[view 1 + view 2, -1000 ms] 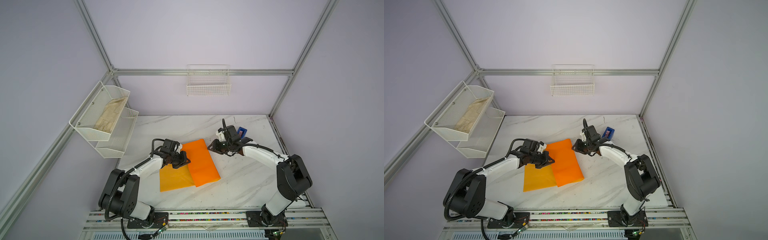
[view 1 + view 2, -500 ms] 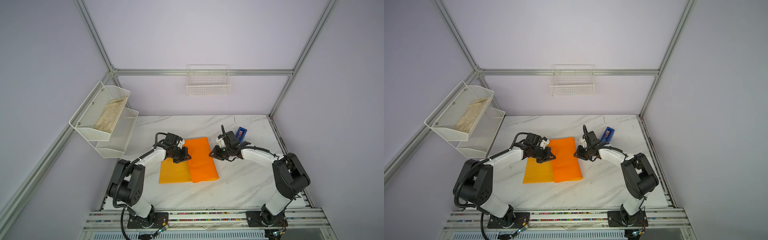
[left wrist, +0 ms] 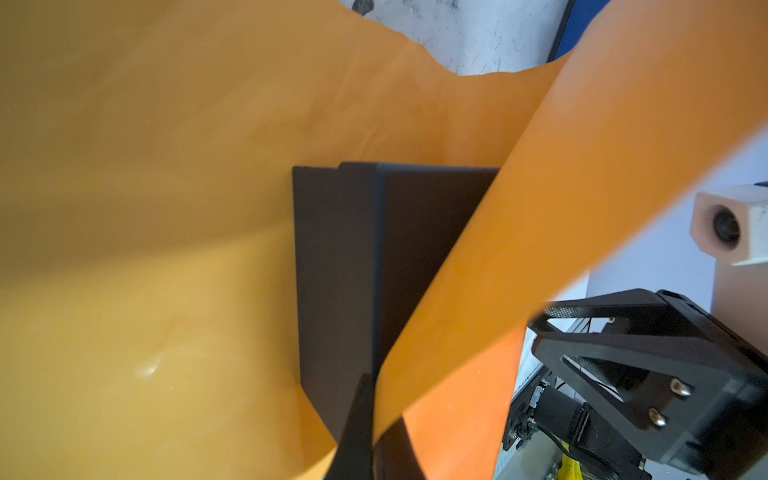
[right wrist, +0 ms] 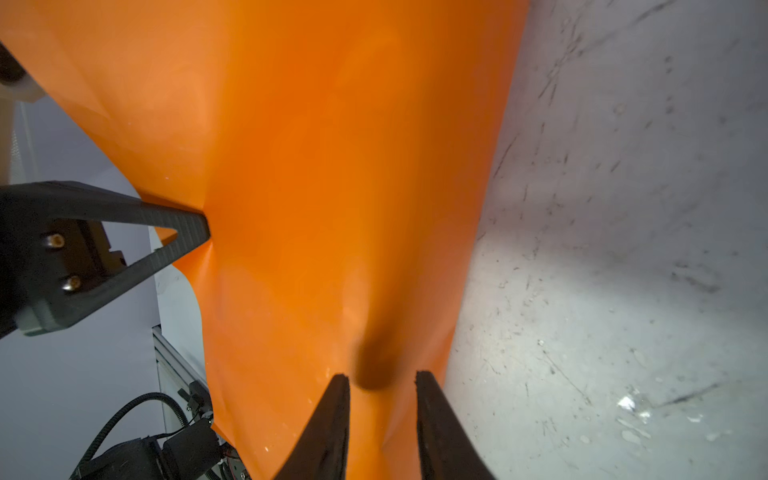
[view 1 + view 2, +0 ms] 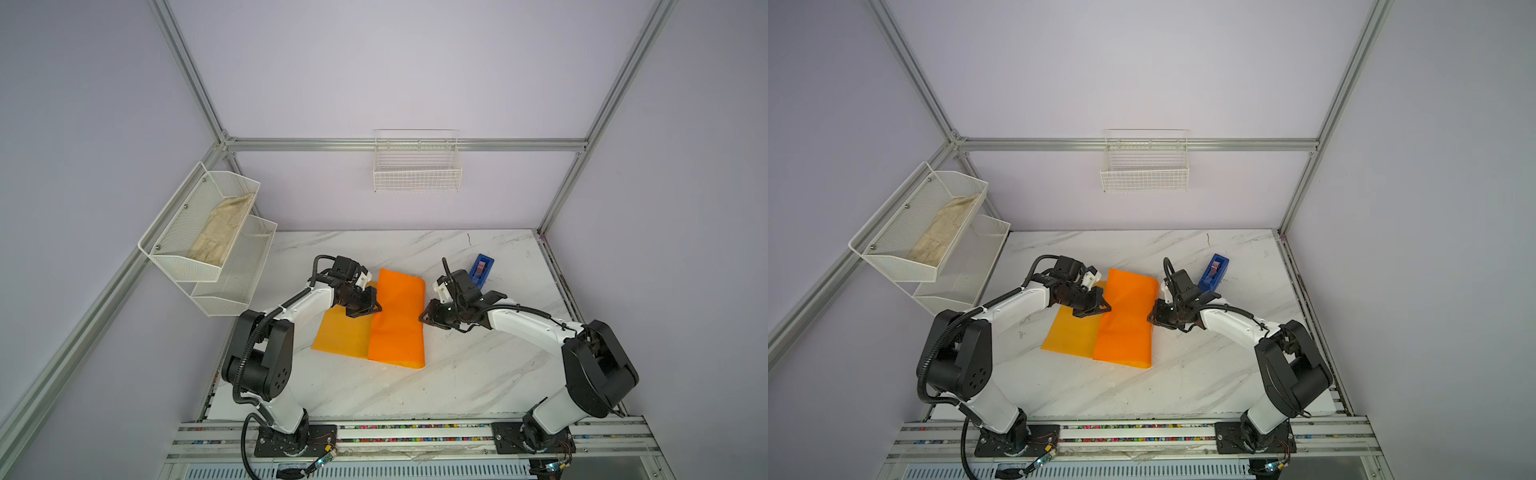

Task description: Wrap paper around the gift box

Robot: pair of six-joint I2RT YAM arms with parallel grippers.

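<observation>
Although the paper (image 5: 397,328) is already folded over from the right, the wrap is judged to be only partly done. The gift box (image 3: 340,270) is hidden in both top views. It is seen only in the left wrist view, lying on the sheet beneath a raised flap, near the middle of the counter (image 5: 457,374). That flap's edge is pinched by the left end effector (image 5: 372,308), whose jaws are fully closed on it. The right end effector (image 4: 380,380) is set at the fold's right edge with its jaws partly apart, and nothing is seen clamped between them. The paler left part of the sheet lies flat and is yet to be brought over. The near and far ends are left open, and no tape is seen applied.
</observation>
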